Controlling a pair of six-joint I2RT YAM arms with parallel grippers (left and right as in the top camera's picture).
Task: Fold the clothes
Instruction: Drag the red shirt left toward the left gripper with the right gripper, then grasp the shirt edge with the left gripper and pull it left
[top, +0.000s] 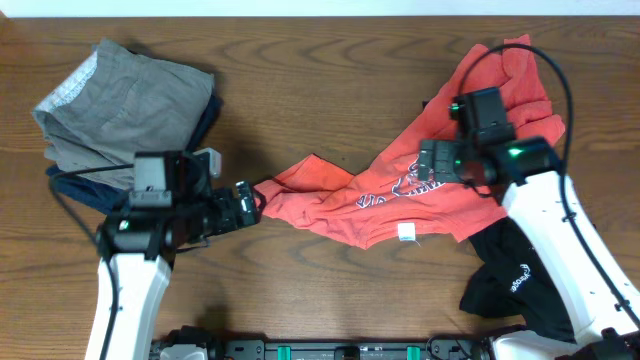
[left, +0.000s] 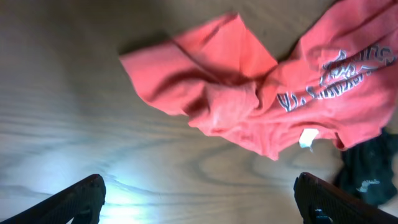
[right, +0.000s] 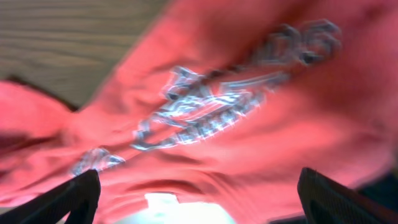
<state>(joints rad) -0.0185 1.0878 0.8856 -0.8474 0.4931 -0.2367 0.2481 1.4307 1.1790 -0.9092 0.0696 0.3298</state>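
A red T-shirt (top: 400, 195) with grey lettering lies crumpled across the middle and right of the table; it also shows in the left wrist view (left: 261, 99) and fills the right wrist view (right: 236, 106). My left gripper (top: 247, 205) is open and empty, just left of the shirt's left end, over bare wood (left: 199, 199). My right gripper (top: 432, 162) is open, hovering right above the shirt's printed chest (right: 199, 199). A black garment (top: 515, 280) lies at the lower right. A stack of folded grey and navy clothes (top: 120, 110) sits at the far left.
The wooden table (top: 300, 70) runs to the back edge. The black garment's edge shows in the left wrist view (left: 373, 171). The right arm's black cable (top: 560, 80) loops over the shirt's top right.
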